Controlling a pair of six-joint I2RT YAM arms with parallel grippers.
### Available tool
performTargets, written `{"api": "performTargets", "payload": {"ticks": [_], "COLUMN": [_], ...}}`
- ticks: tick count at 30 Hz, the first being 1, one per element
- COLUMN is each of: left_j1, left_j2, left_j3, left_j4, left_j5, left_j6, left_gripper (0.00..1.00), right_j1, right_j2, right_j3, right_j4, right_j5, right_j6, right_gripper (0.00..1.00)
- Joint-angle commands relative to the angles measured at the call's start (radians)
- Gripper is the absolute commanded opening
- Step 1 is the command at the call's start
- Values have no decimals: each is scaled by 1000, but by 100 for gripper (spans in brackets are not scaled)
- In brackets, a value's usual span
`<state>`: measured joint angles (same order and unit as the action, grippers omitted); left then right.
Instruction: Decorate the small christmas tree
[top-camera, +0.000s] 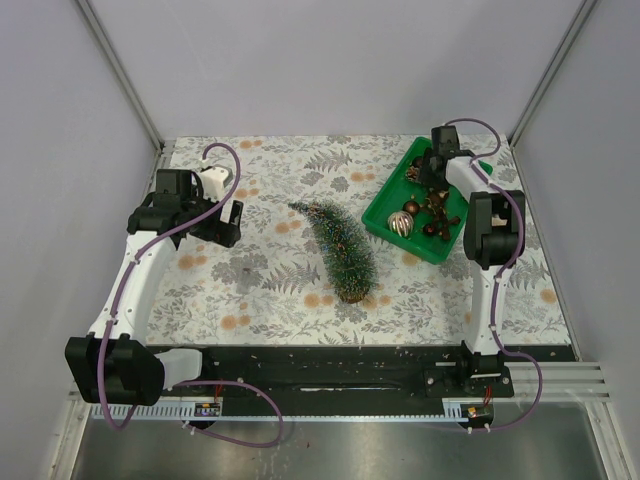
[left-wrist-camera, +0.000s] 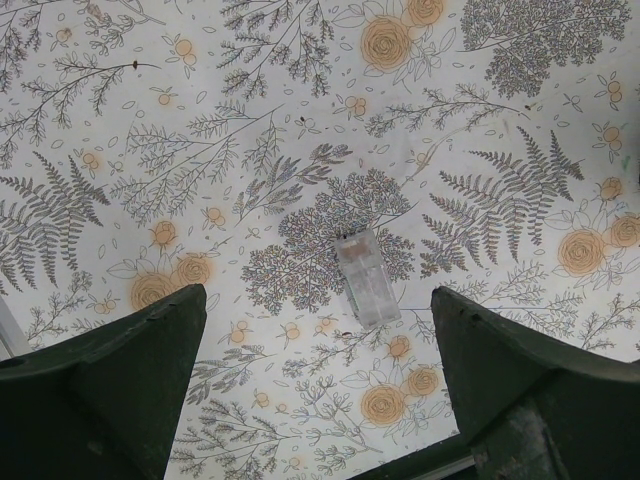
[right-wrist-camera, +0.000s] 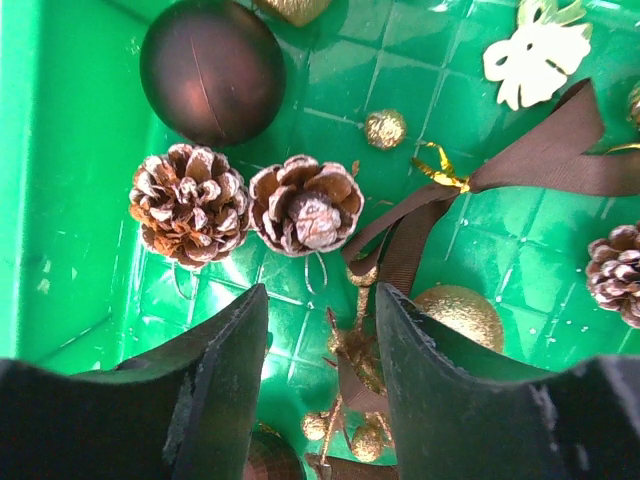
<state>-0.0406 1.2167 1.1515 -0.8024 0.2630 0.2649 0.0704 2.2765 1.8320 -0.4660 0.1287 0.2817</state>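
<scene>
The small christmas tree (top-camera: 338, 243) lies on its side in the middle of the patterned tablecloth, its tip pointing far-left and its wooden base (top-camera: 352, 294) toward the near edge. My right gripper (top-camera: 432, 186) is down inside the green tray (top-camera: 382, 216). In the right wrist view it (right-wrist-camera: 320, 300) is open, with a gold berry sprig tied with brown ribbon (right-wrist-camera: 352, 352) lying between the fingers, not gripped. Two frosted pinecones (right-wrist-camera: 187, 203) (right-wrist-camera: 305, 203) lie just ahead. My left gripper (top-camera: 231, 221) is open and empty over the tablecloth, left of the tree.
The tray also holds a brown ball (right-wrist-camera: 212, 68), a gold glitter ball (right-wrist-camera: 460, 315), a white ornament (right-wrist-camera: 535, 58) and a silver striped ball (top-camera: 401, 223). A small clear plastic piece (left-wrist-camera: 367, 278) lies on the cloth ahead of my left gripper (left-wrist-camera: 318, 300).
</scene>
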Motion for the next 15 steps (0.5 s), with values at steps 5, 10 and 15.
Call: {"api": "performTargets", "payload": {"ticks": [5,10,15], "left_j1": [5,5,5], "left_j2": [-22,-17,-16], "left_j3": [13,19,17], "left_j4": [37,35,37], "left_j5": [16,9,-2], "left_j6": [-4,0,11], "left_gripper": [99,99,99], "right_j1": [5,5,5], "right_j2": [-28,32,60], "right_j3": [124,171,181], "right_j4": [12,-3,-19], "right_j5": [42,17,14], "right_j6": [22,27,14], "right_gripper": [57,57,56]}}
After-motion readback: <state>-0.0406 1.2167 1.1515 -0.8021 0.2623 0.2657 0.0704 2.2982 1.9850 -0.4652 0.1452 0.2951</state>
